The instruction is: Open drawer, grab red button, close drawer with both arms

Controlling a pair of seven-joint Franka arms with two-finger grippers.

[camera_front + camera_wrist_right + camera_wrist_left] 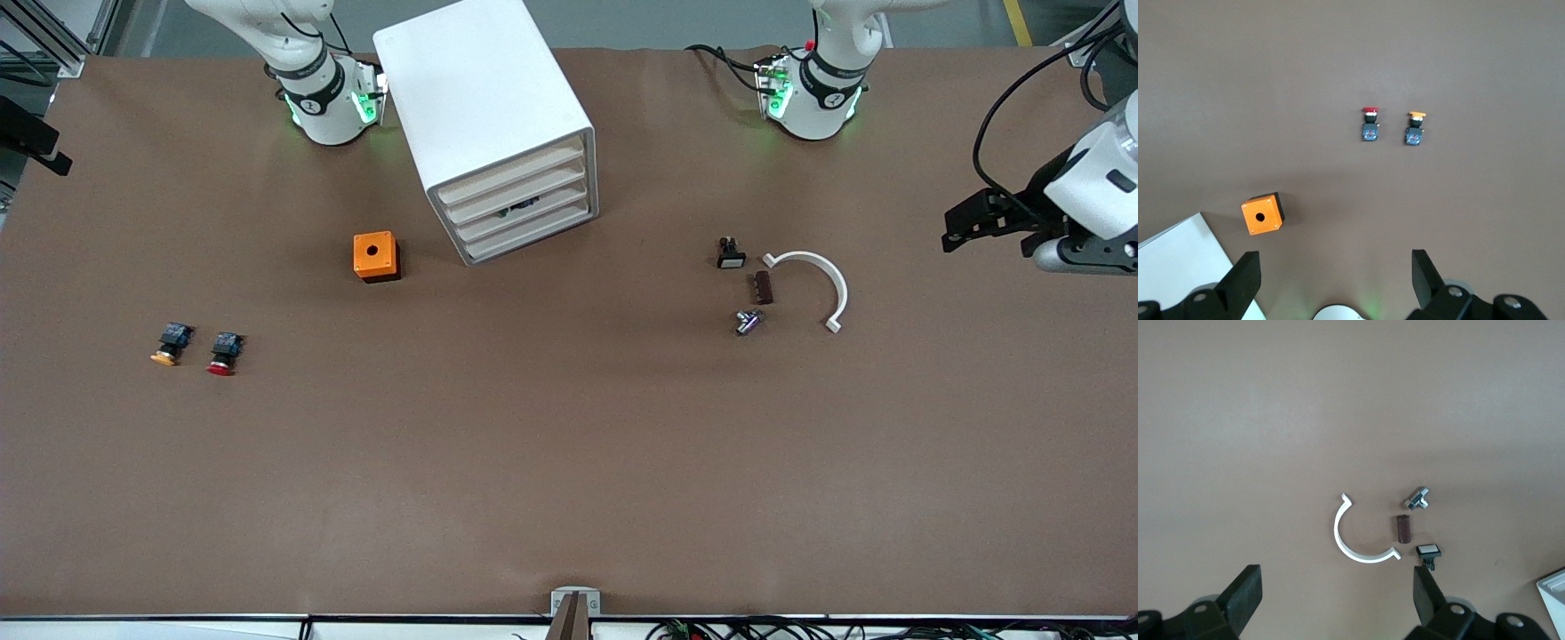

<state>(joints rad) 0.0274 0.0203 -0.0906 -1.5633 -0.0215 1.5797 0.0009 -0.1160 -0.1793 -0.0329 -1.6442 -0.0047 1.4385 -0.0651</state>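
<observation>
On the bench (569,462), the drawer cabinet (494,124) stands between the arm bases. The button (224,352) lies beside its twin (171,344), toward the right arm's end, nearer the camera than the holed box (375,256).

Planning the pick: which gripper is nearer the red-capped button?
Right. The right gripper, open, hangs above the table with the red-capped button in view; the left gripper, open, is at the left arm's end.

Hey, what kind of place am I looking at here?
Probably a robotics lab bench: a brown-covered table with two white arm bases bolted along one edge, a white drawer cabinet, and small test parts like a red-capped button.
</observation>
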